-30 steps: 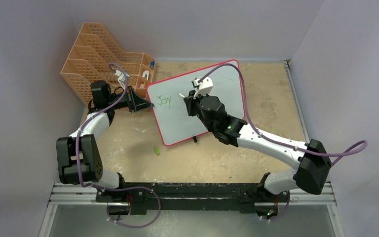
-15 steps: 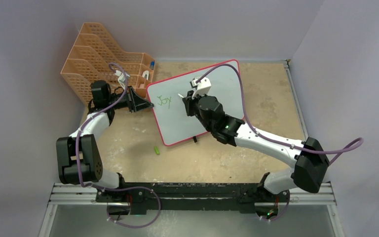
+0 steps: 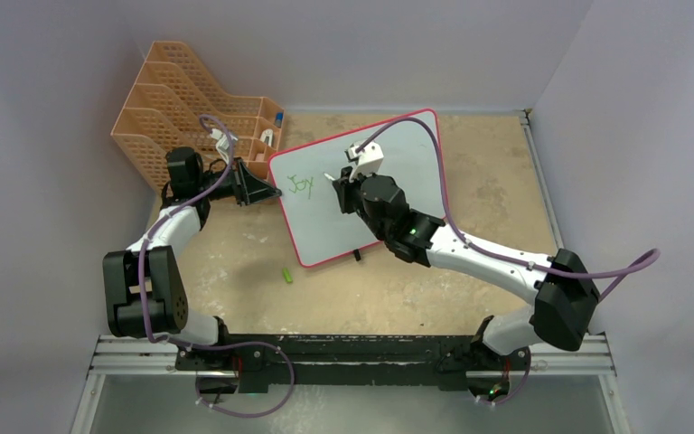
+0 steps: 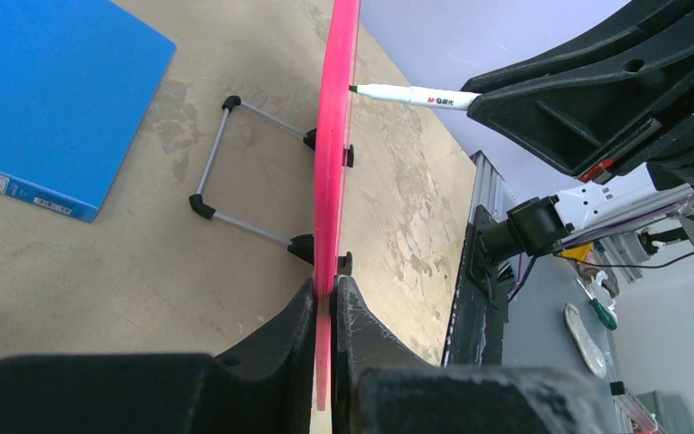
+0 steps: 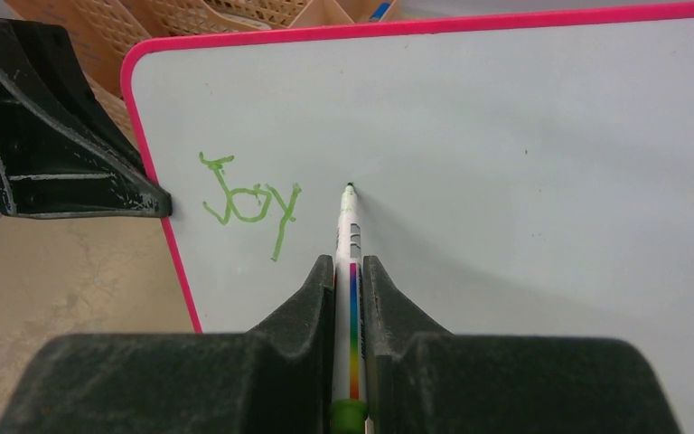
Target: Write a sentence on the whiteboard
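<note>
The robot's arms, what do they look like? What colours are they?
The left arm and right arm have smooth white tubes joined by chunky black joints. A thin purple cable loops along each. The left gripper and right gripper are black, with two wedge-shaped fingers, a bit scuffed. A tiny green light glows on the right arm.

whiteboard (image 3: 325, 226) mid-table, rack (image 3: 163, 90) behind its left, marker (image 5: 348, 235) tip right of written word (image 5: 248, 203); small piece (image 3: 286, 275) in front

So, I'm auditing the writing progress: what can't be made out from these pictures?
- Left wrist: whiteboard seen edge-on, so its writing is hidden.
- Right wrist: right gripper covers the whiteboard's lower part.
- Top: loose green object too small to identify.
</note>
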Tool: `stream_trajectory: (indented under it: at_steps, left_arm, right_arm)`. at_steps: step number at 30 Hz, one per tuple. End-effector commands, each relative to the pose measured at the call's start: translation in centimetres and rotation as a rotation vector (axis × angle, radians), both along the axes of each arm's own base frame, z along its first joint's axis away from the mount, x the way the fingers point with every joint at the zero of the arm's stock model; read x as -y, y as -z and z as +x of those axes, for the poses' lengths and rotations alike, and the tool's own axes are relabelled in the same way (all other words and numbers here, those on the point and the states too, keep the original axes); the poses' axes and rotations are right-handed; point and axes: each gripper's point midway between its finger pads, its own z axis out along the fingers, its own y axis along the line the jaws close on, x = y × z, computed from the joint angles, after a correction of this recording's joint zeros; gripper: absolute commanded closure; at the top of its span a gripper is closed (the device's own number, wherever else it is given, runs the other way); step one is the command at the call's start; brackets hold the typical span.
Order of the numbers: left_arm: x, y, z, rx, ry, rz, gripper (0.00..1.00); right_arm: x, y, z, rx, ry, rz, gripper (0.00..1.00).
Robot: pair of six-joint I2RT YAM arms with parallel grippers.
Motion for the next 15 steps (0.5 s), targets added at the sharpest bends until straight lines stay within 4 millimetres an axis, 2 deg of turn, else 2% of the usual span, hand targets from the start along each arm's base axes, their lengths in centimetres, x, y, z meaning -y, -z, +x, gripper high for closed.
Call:
stream_trajectory:
  at_steps: [1, 15]
  left_arm:
    - [0.51, -1.58, -0.10, 0.066, 0.030, 0.008, 1.00]
    - [0.43, -1.64, -0.04, 0.069, 0.023, 0.011, 1.00]
  right_arm:
    - [0.26, -2.54, 0.90, 0.048, 0.029, 0.049, 1.00]
    - [0.54, -2.56, 0.86, 0.044, 0.034, 0.046, 1.00]
